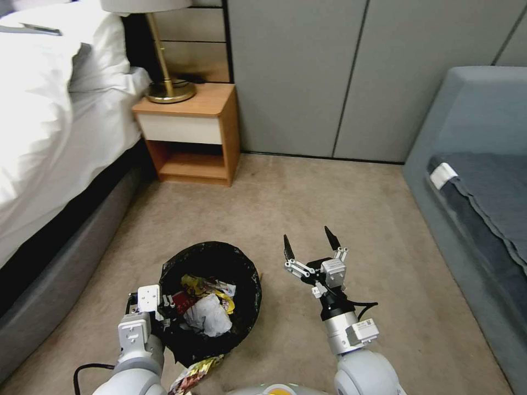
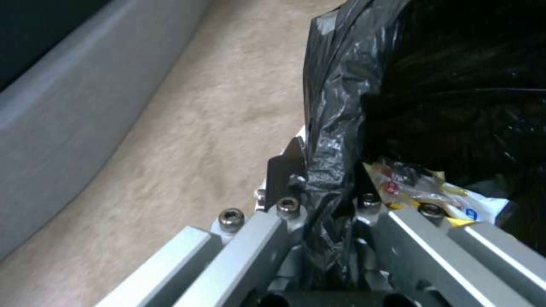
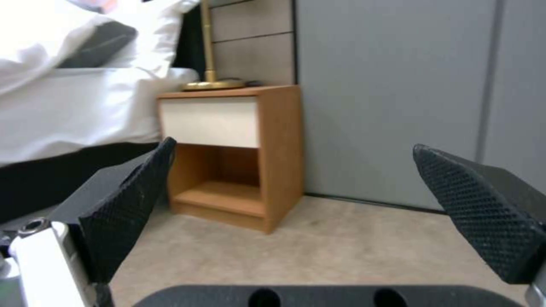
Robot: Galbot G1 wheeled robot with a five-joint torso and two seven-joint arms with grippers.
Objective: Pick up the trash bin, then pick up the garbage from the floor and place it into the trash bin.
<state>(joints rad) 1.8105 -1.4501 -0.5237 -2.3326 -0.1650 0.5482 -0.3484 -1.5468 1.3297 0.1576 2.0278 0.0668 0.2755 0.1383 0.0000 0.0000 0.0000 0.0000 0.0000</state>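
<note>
The left gripper is clamped on the bin's lined rim, garbage inside just beyond it. The right gripper hangs beside the bin, fingers wide and empty. Collection seems nearly finished; a wrapper still lies on the floor by the bin's near edge.
</note>
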